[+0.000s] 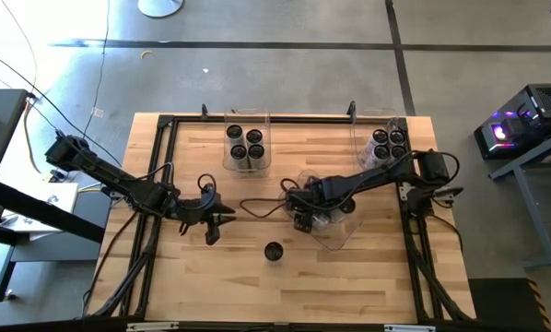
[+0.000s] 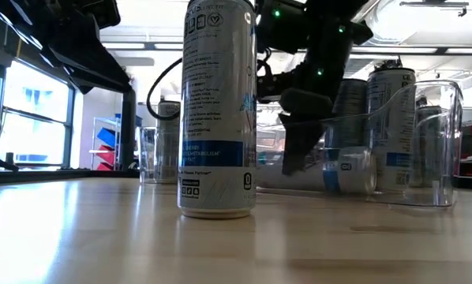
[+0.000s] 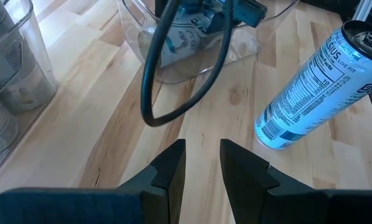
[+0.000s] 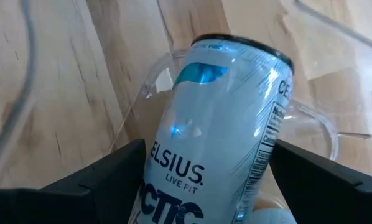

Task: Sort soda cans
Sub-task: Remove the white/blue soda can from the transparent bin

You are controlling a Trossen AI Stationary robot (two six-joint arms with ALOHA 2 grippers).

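I am watching my right gripper (image 1: 302, 219) reaching into the tipped clear bin (image 1: 342, 232) just right of table centre, its jaws standing wide on either side of a lying can (image 4: 218, 134) with a pale blue label; the fingers are flanking it, and I cannot tell whether they are touching its sides. My left gripper (image 1: 213, 228) is hovering at about nine o'clock from that bin, its jaws nearly closed with a narrow gap and holding nothing. A lone upright can (image 1: 274, 251) is standing on the wood at roughly six o'clock from table centre, between the two grippers and nearer the front edge. Four cans (image 1: 245, 144) are sitting upright in the bin at twelve o'clock (image 1: 246, 157), and more cans (image 1: 388, 142) are filling the bin at two o'clock (image 1: 360, 148).
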